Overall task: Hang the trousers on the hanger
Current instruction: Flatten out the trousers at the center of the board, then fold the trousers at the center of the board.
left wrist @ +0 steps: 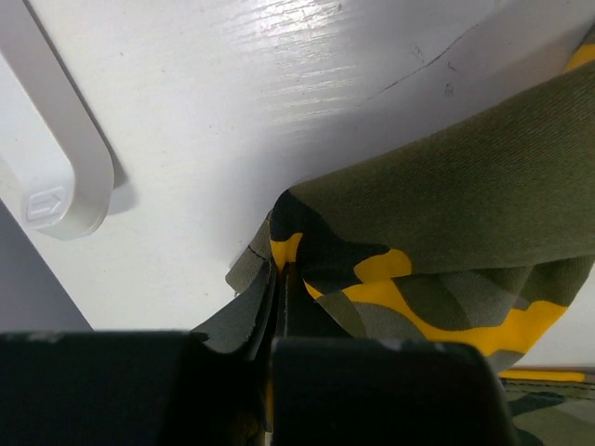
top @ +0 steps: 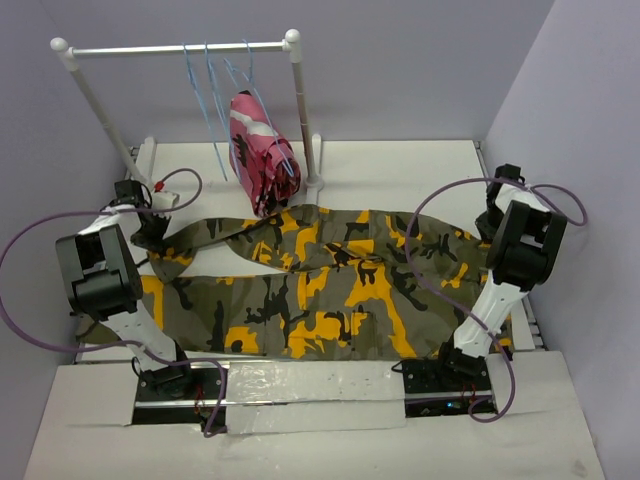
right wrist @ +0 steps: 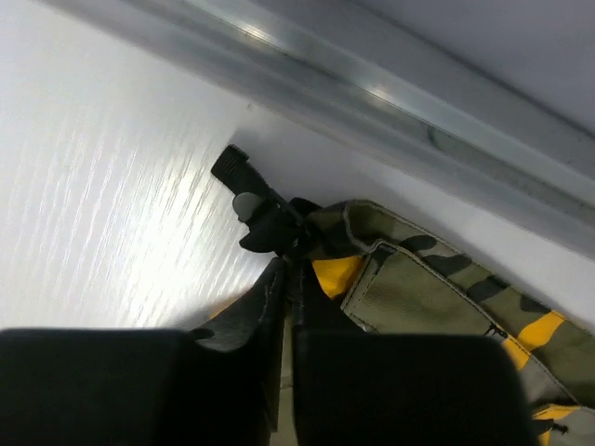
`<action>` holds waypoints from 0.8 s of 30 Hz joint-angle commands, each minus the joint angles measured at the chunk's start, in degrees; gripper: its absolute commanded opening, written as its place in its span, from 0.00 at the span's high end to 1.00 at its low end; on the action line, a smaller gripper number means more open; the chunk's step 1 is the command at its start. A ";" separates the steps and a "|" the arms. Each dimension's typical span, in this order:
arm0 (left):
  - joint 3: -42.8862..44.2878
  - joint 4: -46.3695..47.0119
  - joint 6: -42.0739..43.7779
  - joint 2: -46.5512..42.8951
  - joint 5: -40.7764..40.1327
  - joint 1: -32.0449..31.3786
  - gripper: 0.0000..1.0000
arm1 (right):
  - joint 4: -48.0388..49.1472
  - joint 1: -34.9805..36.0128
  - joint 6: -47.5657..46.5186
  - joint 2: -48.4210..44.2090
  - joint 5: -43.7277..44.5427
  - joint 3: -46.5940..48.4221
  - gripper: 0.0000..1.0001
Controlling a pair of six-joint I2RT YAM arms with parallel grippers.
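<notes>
With left fingers [left wrist: 372, 390] shut tight, pinched a leg-end fold of the trousers [top: 330, 290]; with right fingers [right wrist: 390, 390] pressed together, nipped the waistband corner. Saw the cloth spread flat between both sets of fingers, long axis running left to right. Spotted the hanger [top: 200, 95] hooked on the rail [top: 170, 47], beyond and above the left fingers, nearer those than the right. Judged pulling the trousers taut, low over the table, as next.

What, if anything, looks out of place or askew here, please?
The pink camouflage garment hangs bunched and lopsided under the rail, and the trousers lie rumpled across the table, their far leg twisted.
</notes>
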 commanded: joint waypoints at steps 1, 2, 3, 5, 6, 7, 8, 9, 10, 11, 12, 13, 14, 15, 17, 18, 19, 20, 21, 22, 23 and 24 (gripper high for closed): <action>3.00 -2.68 -3.14 -0.78 0.02 0.40 1.00 | 2.27 -0.60 -1.75 -2.99 -5.04 -3.03 1.00; 3.18 -3.10 -3.12 -1.36 0.17 0.33 1.00 | 2.11 -0.51 -2.17 -3.76 -5.09 -2.77 1.00; 3.43 -3.48 -2.91 -1.88 0.17 0.37 1.00 | 2.07 -0.25 -2.55 -4.79 -4.49 -2.25 1.00; 4.18 -3.90 -2.14 -2.40 -0.21 0.33 1.00 | 2.02 0.18 -2.92 -5.87 -2.88 -1.27 1.00; 5.88 -4.91 -1.04 -2.82 -1.14 0.41 1.00 | 1.85 0.35 -2.58 -7.82 -1.18 -0.17 1.00; 7.29 -5.63 -0.41 -2.83 -1.16 0.41 1.00 | 1.85 0.35 -1.97 -10.27 -0.30 0.45 1.00; 8.70 -7.28 0.46 -2.91 -3.24 0.50 1.00 | 2.38 0.35 -1.71 -11.69 0.50 0.89 1.00; 10.28 -8.21 0.71 -2.91 -4.00 0.50 1.00 | 2.79 0.35 -1.62 -12.94 1.33 1.22 1.00; 13.03 -9.17 0.98 -2.83 -4.46 0.50 1.00 | 3.98 0.35 -1.28 -15.59 2.71 1.24 1.00; 13.18 -10.14 0.99 -2.83 -4.49 0.50 1.00 | 4.05 0.35 -1.27 -15.73 2.78 0.91 1.00; 14.84 -11.85 1.22 -3.05 -2.90 0.65 1.00 | 6.23 0.35 -1.19 -18.97 3.16 -0.39 1.00; 14.78 -12.93 1.47 -3.25 -1.94 0.62 1.00 | 7.24 0.41 -1.29 -20.10 2.46 -2.06 1.00; 14.42 -13.44 1.48 -3.48 -1.21 0.63 1.00 | 8.31 0.48 -1.35 -21.22 1.75 -3.50 1.00; 14.24 -13.57 0.98 -3.62 -0.72 0.68 1.00 | 9.13 0.65 -1.27 -22.34 1.35 -4.47 1.00; 15.10 -14.71 -0.09 -3.44 -0.61 0.68 1.00 | 10.18 1.14 -1.10 -23.79 1.20 -6.27 1.00; 15.72 -15.06 -0.32 -3.46 -1.15 0.69 1.00 | 10.80 1.17 -1.19 -24.32 1.11 -6.72 1.00; 16.35 -15.33 -0.33 -3.65 -1.22 0.76 1.00 | 11.41 1.33 -1.29 -24.85 0.44 -7.13 1.00; 17.29 -15.71 -0.32 -3.91 -1.15 0.77 1.00 | 11.97 1.42 -1.48 -25.42 -0.09 -7.27 1.00; 19.15 -16.30 -0.24 -4.16 -1.22 0.76 1.00 | 12.76 1.50 -1.80 -26.23 -0.64 -7.18 1.00; 20.31 -16.83 -0.25 -4.31 -2.11 0.68 1.00 | 12.95 1.58 -1.98 -26.66 -1.51 -7.00 1.00; 21.73 -17.44 -0.33 -4.22 -3.19 0.68 1.00 | 13.22 1.58 -2.15 -27.02 -1.60 -6.70 1.00; 24.31 -17.96 -0.42 -4.04 -3.56 0.76 1.00 | 13.53 1.58 -2.21 -27.45 -2.51 -5.97 1.00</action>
